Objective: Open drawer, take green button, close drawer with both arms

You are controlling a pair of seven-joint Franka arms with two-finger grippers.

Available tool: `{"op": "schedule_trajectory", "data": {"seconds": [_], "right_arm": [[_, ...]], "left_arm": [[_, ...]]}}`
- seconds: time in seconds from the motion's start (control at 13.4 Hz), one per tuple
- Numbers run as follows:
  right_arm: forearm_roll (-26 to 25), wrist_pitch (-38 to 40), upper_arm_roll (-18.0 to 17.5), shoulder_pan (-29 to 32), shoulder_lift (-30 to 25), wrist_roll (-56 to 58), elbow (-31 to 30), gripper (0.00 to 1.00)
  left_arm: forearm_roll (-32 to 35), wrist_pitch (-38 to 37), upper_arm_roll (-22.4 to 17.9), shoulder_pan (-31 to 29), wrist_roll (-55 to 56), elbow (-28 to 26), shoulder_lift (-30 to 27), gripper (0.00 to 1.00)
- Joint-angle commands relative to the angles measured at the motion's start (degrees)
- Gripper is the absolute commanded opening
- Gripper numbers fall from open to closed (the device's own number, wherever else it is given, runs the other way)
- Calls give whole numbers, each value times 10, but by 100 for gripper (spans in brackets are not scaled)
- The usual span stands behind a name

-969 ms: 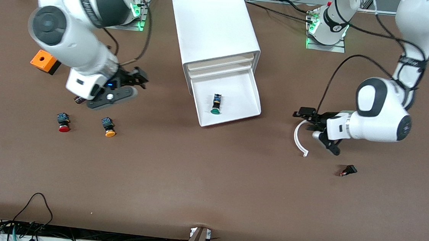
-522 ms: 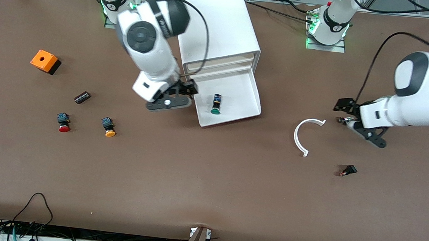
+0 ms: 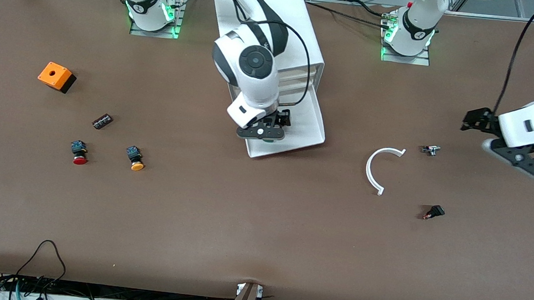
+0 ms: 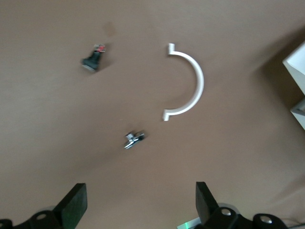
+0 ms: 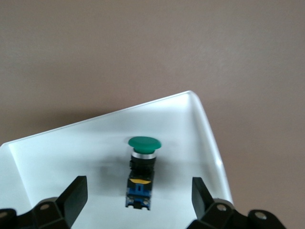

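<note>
Your right gripper (image 3: 264,130) has swung in from the right arm's end of the table and now hangs over the open drawer (image 3: 314,125), fingers spread wide either side of the button (image 5: 141,171). That puts you at the pick: the drawer is already out, the button lies on its side in the smooth white tray, glossy green cap pointing toward the front lip, boxy black-and-blue body toward the cabinet (image 3: 276,31). Your left gripper (image 3: 511,140) has pulled back toward its own table end, fingers apart, holding nothing, and is still moving away over bare brown matting near a thin white plastic arc (image 3: 377,170).
</note>
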State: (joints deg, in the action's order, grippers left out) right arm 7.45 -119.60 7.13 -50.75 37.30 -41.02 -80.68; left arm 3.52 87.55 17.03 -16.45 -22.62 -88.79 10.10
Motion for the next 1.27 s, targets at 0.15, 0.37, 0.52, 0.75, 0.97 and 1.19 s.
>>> {"op": "schedule_trajectory", "data": {"seconds": [0.15, 0.37, 0.52, 0.75, 0.97, 1.19], "right_arm": [[-31, -9, 8, -19, 30, -33, 18, 79], [-32, -15, 8, -25, 42, -34, 15, 62], [-32, -15, 8, -27, 46, -39, 12, 51], [-33, -16, 8, -27, 50, -52, 11, 41], [-34, -17, 8, -28, 51, -52, 3, 36], [-42, -20, 9, -29, 50, -50, -3, 14]], "left_arm": [[12, -67, -143, 110, 86, 50, -19, 100], [-17, -91, -243, 203, 145, 43, -45, 100], [-26, -93, -291, 250, 154, 41, -58, 100], [-36, -80, -255, 213, 155, 23, -71, 100], [-37, -63, -237, 207, 210, 0, -89, 100], [-37, -27, -236, 201, 209, -31, -83, 100]]}}
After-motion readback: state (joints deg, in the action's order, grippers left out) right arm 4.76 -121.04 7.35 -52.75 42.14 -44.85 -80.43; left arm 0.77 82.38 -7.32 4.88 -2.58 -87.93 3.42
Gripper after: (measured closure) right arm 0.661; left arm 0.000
